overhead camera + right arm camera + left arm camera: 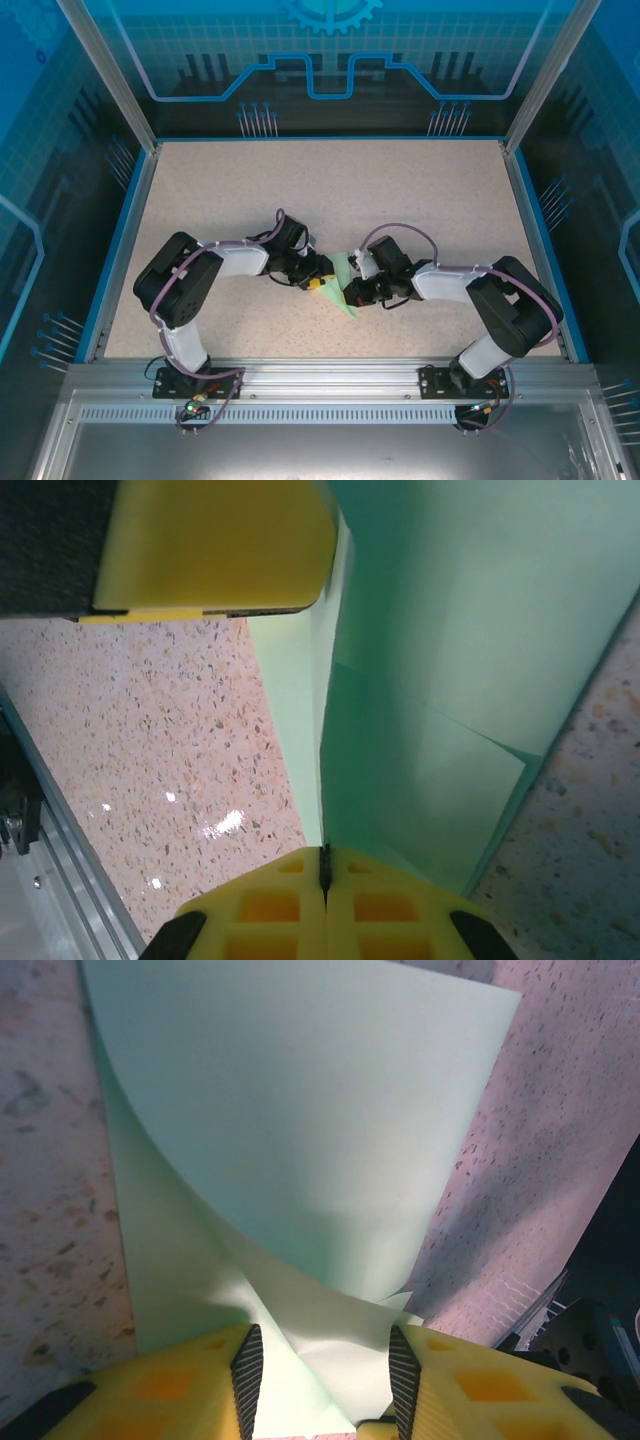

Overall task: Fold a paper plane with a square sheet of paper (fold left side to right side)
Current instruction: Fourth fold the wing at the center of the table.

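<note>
The square sheet of paper (343, 280) is pale mint green and stands partly folded between the two grippers at the table's middle. My right gripper (323, 855) is shut on its lower edge, and a crease runs straight up from the jaws through the paper (450, 630). My left gripper (320, 1360) is open, its ribbed pads (247, 1370) well apart. A loose, curling fold of the sheet (300, 1110) lies in the gap between them. From above, the left gripper (318, 283) and the right gripper (352, 292) nearly touch. One left finger (215, 545) shows beside the sheet's upper edge.
The speckled beige table (400, 190) is bounded by blue rails on its left, right and far sides. A metal frame rail (320, 375) runs along the near edge by the arm bases. Both forearms stretch inward across the table's near half.
</note>
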Controlling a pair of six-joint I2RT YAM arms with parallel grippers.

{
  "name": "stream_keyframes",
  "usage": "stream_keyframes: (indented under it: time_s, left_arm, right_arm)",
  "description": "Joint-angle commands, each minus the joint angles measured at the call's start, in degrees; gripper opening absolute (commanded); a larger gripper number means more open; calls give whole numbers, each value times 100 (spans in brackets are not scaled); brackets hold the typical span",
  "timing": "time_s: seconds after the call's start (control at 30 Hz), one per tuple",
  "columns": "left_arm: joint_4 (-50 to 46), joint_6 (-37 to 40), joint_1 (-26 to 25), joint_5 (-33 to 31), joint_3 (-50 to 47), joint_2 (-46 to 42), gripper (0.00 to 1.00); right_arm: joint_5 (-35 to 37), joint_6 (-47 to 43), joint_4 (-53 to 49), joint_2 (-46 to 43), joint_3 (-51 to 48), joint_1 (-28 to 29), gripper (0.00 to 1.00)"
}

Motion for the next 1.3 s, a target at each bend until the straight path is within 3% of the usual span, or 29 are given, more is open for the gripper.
stream_keyframes:
  time_s: [0.0,0.23,0.47,0.57,0.87,1.13,1.27]
  left_arm:
    - [-94,70,-83,-50,136,254,42]
    - [-224,128,-90,-148,128,317,42]
    - [-223,136,-88,-165,118,302,41]
    - [-228,133,-81,-172,102,293,41]
    - [-203,127,-82,-167,83,265,41]
    - [-203,128,-86,-200,39,239,42]
    - [-201,128,-81,-209,23,217,43]
  right_arm:
    - [-235,140,177,117,-59,-114,0]
    - [-322,123,92,-21,13,-193,12]
    - [-485,50,-19,-63,257,-370,31]
    - [-576,29,8,99,396,-404,33]
    - [-716,42,98,661,757,-398,31]
    - [-729,69,143,724,728,-433,7]
    - [-741,53,133,671,626,-542,3]
